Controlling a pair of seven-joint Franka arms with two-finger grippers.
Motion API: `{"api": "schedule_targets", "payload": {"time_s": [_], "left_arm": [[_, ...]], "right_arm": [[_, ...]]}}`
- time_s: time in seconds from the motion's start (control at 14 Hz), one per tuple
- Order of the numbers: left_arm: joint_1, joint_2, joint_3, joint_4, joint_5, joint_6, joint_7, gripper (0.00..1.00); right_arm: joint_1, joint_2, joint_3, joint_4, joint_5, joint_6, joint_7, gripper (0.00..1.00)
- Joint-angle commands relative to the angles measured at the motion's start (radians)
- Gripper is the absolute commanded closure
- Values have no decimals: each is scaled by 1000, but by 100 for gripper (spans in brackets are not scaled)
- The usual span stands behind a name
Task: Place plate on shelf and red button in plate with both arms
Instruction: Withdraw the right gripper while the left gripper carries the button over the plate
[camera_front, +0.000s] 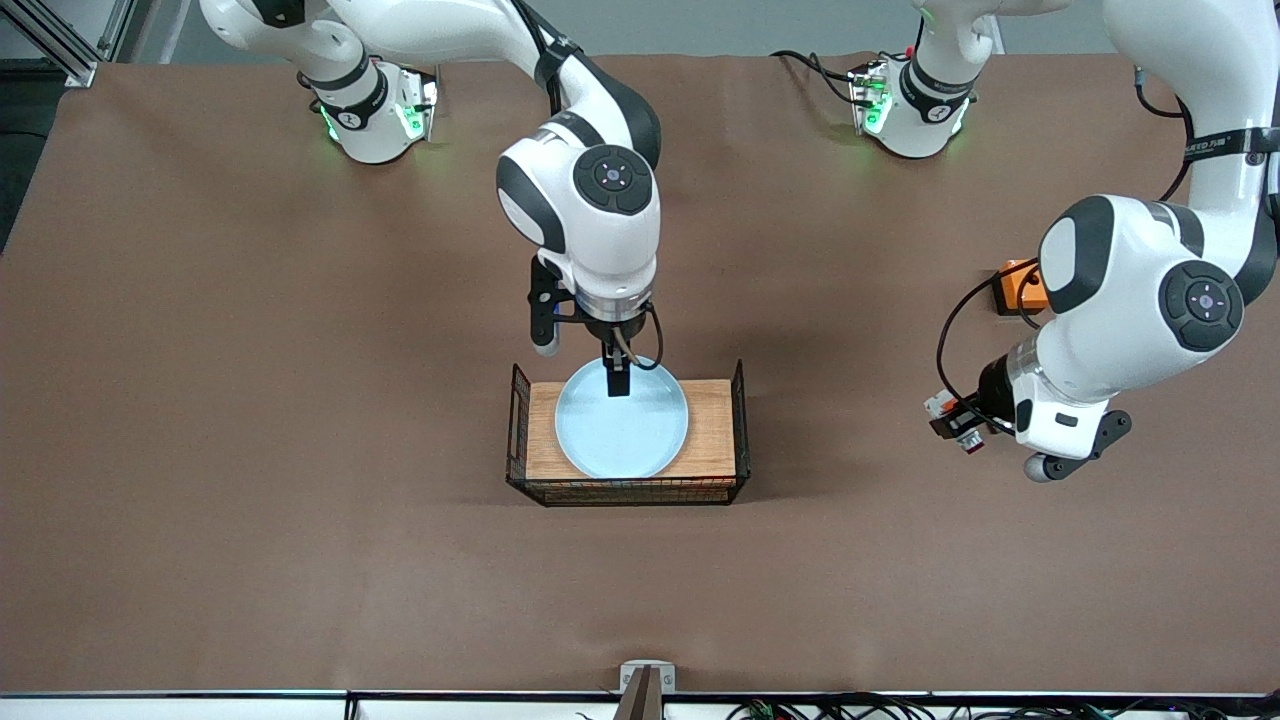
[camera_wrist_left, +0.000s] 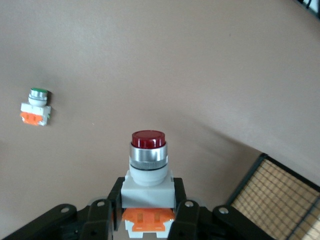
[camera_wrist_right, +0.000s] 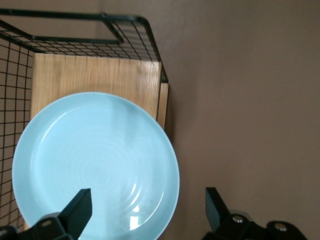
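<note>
Pale blue plate (camera_front: 621, 420) (camera_wrist_right: 95, 162), round and shallow, lying flat on the wooden floor of a black wire basket (camera_front: 521, 420) (camera_wrist_right: 127, 37) near the middle of the table (camera_front: 250, 400); rim farthest from the front camera overhanging the board edge in the right wrist view. Right gripper (camera_front: 619, 380) (camera_wrist_right: 148, 209) high above that rim, fingers (camera_wrist_right: 80, 205) spread apart, one over the plate's inner surface and the other past the rim over bare table; not clamped on the plate.

Red button (camera_front: 962, 424) (camera_wrist_left: 148, 167), white body with orange block, silver collar and dark red round tip, clamped in the left gripper (camera_front: 955, 420) (camera_wrist_left: 148, 215) above the table toward the left arm's end, well apart from the basket. Fingers (camera_wrist_left: 100, 210) closed against the two sides of the white body and orange base, collar and red tip projecting clear of the fingertips.

Similar white-and-orange part with a green cap (camera_wrist_left: 36, 107) lying on the table, seen in the left wrist view only, apart from the held button. Orange box (camera_front: 1020, 287) on the table, partly hidden by the left arm, farther from the front camera than the left gripper. Corner of the basket visible at the edge of the left wrist view.
</note>
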Motion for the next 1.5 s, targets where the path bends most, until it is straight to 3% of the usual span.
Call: {"api": "schedule_targets", "payload": {"time_s": [0.0, 0.29, 0.43, 0.57, 0.79, 1.07, 1.43], "left_arm": [[-6, -17, -25, 38, -4, -45, -91, 66], [-68, -10, -36, 98, -1, -46, -289, 66], [-121, -1, -37, 150, 40, -92, -387, 66], [-175, 30, -36, 220, 60, -158, -492, 66], [-247, 85, -28, 325, 60, -195, -640, 66], [-328, 113, -27, 368, 59, -193, -874, 66], [-419, 217, -27, 493, 57, -169, -1134, 66]], "right_arm": [[-78, 3, 9, 85, 78, -134, -213, 0], [-200, -55, 9, 111, 104, -268, -544, 0], [-283, -84, 7, 111, 166, -349, -730, 0], [-358, -125, 6, 110, 171, -408, -937, 0], [-472, -156, 0, 110, 169, -501, -1265, 0], [-624, -216, -2, 103, 161, -569, -1621, 0], [-715, -230, -3, 102, 84, -598, -1943, 0]]}}
